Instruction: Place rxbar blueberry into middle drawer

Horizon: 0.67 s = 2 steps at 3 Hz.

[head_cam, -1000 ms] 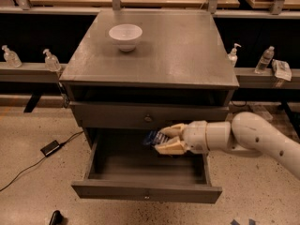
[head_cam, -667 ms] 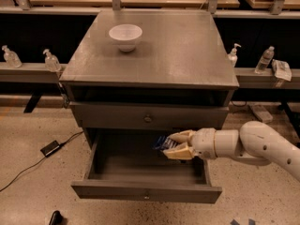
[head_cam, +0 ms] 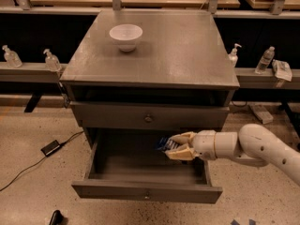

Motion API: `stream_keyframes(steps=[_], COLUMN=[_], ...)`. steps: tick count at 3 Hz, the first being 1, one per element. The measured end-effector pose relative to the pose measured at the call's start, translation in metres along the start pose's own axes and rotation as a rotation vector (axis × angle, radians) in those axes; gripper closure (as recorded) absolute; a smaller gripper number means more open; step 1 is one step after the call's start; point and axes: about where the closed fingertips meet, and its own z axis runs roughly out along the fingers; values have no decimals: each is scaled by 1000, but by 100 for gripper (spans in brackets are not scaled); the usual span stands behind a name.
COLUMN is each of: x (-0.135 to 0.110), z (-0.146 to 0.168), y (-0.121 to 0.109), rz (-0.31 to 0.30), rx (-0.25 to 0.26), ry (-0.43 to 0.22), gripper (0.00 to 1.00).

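Note:
The rxbar blueberry (head_cam: 162, 143), a small dark-blue wrapped bar, is held in my gripper (head_cam: 175, 146), whose tan fingers (head_cam: 183, 154) are shut on it. The gripper reaches in from the right and hangs over the right part of the open drawer (head_cam: 145, 191). This is a wide, shallow dark-grey box pulled out at the bottom of the cabinet, with a tiny pale knob on its front panel. The bar sticks out to the left of the fingers, just above the drawer floor. I cannot tell whether it touches the floor.
A shut grey drawer front with a dark round knob (head_cam: 148, 118) sits just above the gripper. A white bowl (head_cam: 125, 35) stands on the cabinet top (head_cam: 178, 50). Bottles stand on side ledges, two on the left (head_cam: 51, 59) and two on the right (head_cam: 265, 60). A cable and adapter (head_cam: 49, 147) lie on the floor at left.
My gripper has moved a little to the right and down over the open drawer, still holding the blue bar. The drawer and bowl have not moved.

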Motion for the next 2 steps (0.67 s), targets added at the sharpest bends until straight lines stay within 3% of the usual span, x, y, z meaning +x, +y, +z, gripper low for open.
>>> stream_keyframes(steps=[2], x=[81], z=[51], y=[-34], rz=[-19], rx=[-110], ry=[-143], gripper=[100])
